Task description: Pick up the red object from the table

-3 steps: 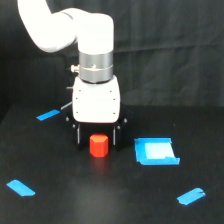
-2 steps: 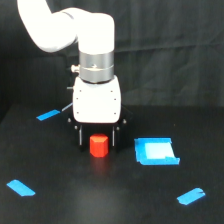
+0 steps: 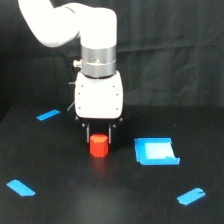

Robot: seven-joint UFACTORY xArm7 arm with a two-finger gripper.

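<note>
Claw point(image 3: 99, 138) raised slightly since earlier frames; fingers now straddle upper part of red object point(image 3: 99, 146).

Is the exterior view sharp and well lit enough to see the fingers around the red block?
Exterior view: soft overall, edges slightly blurred. The red object stands out brightly, but the gripper has dark fingers that merge with the black table, so their gap is hard to read. No strong glare; the white arm looks nearly overexposed.

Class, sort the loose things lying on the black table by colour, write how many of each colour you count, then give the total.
Red: 1, the red object, under the gripper.
Blue: 4, the blue tray and three tape strips.
Total: 5 things on the table.
</note>
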